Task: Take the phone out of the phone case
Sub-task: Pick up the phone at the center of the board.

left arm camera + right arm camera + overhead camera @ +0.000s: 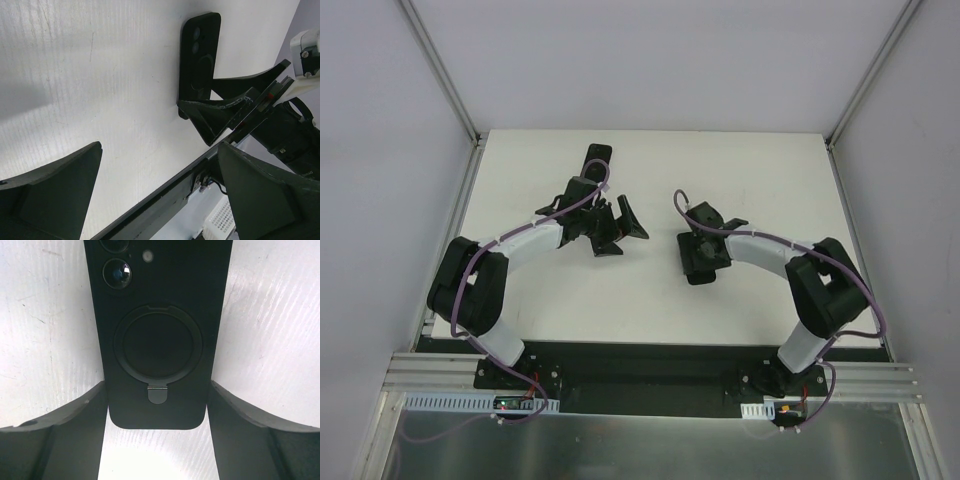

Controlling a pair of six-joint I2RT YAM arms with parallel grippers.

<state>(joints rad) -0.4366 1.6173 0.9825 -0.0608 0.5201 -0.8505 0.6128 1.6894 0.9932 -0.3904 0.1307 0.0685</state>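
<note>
Right pincer (157, 386) as I read it: fingers drawn in against both long edges of the phone case (157, 305) at its lower end. The case lies back-up on the worktop (45, 330), with the phone (117, 274) inside (only its lenses show). Left pincer (160, 150) is spread wide and empty, off to one side. To do this step well, I would pin the case firmly by its rim and bring the left in to peel a free corner.

White table (650, 160) w/ grey walls (380, 150) around
</note>
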